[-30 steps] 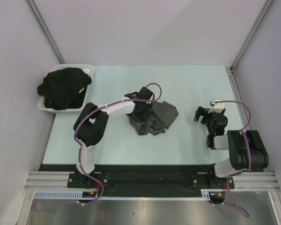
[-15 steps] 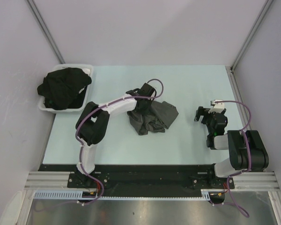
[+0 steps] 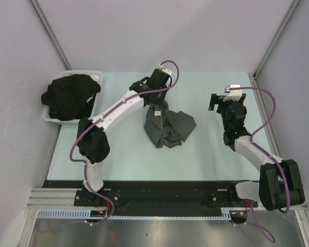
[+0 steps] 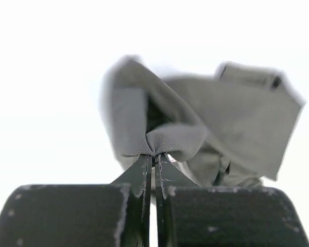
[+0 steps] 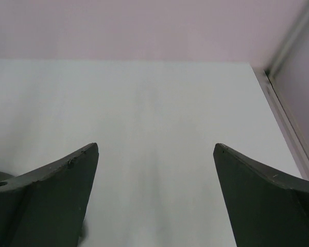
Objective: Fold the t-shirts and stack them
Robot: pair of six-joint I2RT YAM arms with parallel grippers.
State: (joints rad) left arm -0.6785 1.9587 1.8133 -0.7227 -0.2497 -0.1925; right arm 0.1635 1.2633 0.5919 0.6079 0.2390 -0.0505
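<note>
Charcoal t-shirt point(image 3: 167, 126) hangs from your left fingers point(image 4: 136, 177), clamped on one pinched fold so the cloth drapes down onto the worktop point(image 3: 206, 154) and can open out. Your right fingers point(image 5: 56, 195) hover spread wide, empty, likely ready to take a second corner.

Reaches far forward with the left arm, bent at the elbow, the wrist raised and turned downward. Pinches a fold of the charcoal t-shirt point(image 4: 237, 118) with the left gripper point(image 4: 153, 157), the fingertips pressed tightly together. Holds the right arm bent at the elbow, the forearm rising forward. Points the right gripper point(image 5: 155, 149) ahead with both fingers spread wide apart.
</note>
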